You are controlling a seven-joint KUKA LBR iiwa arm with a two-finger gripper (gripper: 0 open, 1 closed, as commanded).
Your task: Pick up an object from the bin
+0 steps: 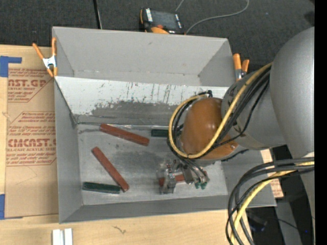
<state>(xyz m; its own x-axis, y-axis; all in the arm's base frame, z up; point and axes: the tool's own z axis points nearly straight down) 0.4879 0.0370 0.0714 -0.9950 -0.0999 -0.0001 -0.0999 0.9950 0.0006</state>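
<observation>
The grey bin (138,55) has sloped walls and a flat floor with a few loose things spread over it. The arm (296,96) comes in over the right edge. Its orange cover (202,126), ringed with cables, hangs above the right half of the floor.

The jaws are down at the floor near the front right corner, but how far apart they stand, or whether they hold anything, cannot be told. Directly under them lies a small red piece (166,180), with a green bit (202,185) just beside it towards the right edge.

The back red bar (124,135) lies mid-floor near the back wall. The front red bar (110,168) lies slantwise towards the left front corner, its lower end close to a green bar (102,188) along the front edge. A green stub (158,132) sits by the back wall, partly behind the cables.

The red piece looks stiff, light and smooth, so it may skid on the metal floor. Its narrow sides seem the best place to pinch it, squarely and close to the floor, clear of the green bit.
</observation>
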